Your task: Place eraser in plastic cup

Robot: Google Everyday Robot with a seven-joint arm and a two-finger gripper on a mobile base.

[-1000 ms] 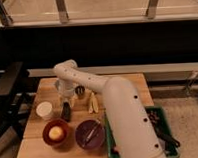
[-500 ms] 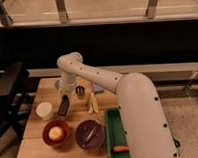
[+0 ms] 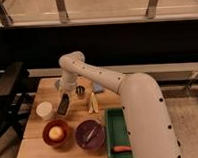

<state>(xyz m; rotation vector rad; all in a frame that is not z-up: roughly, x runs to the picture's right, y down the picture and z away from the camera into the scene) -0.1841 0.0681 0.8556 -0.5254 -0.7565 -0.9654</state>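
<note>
The eraser is a flat black bar that hangs tilted, its top end at my gripper, just above the wooden table. The gripper is at the table's back left, reaching down from the white arm's elbow, and is shut on the eraser's upper end. The blue-grey plastic cup stands just behind and to the left of the gripper. It is mostly hidden by the wrist.
A small metal cup and a yellow banana-like piece are right of the eraser. A white round container is to its left. In front are a red bowl, a purple bowl and a green tray.
The eraser has risen a little and shifted slightly left with the gripper. The arm's elbow has swung up and away from the table. The other objects have not moved.
</note>
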